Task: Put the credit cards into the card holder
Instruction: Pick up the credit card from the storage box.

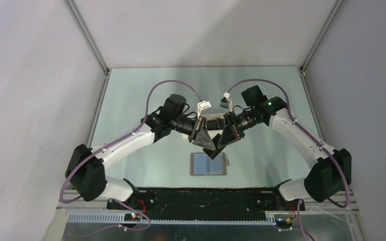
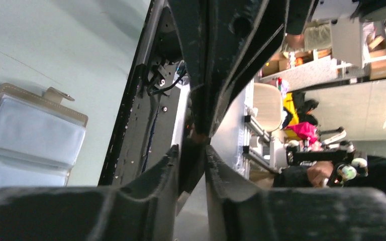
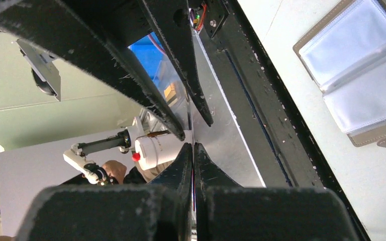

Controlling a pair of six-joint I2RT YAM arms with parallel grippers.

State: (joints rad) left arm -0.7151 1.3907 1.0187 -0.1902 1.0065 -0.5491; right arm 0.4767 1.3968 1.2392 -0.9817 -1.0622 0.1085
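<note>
Between the fingers of my left pincer [image 2: 192, 152]: item one, a dark flat slab, edge toward the lens, which I take for a credit card [image 2: 191, 170]. The jaws stand partly spread on either side of it. Whether the pads touch it I cannot tell.

Item two, card holder [image 1: 208, 164]: lying flat on the table [image 1: 146, 100], below the meeting pincers and just nearer my bases. It is spread open, pale blue pockets [image 3: 354, 75] facing up, closing tab [image 2: 56, 94] thrown out to the side. I judge it lies open this way so that a card can go straight into a pocket mouth with no second hand on the cover.

Item three, right pincer [image 3: 192, 149]: fingers pressed together, tips meeting my left ones in the air above the holder. Whether a card edge is nipped between them is not visible. My reading is that one hand steadies the card while the other takes a fresh hold, better angled for the pocket.

Item four, arms: both reach inward from the near edge, wrists tilted down toward the holder.
</note>
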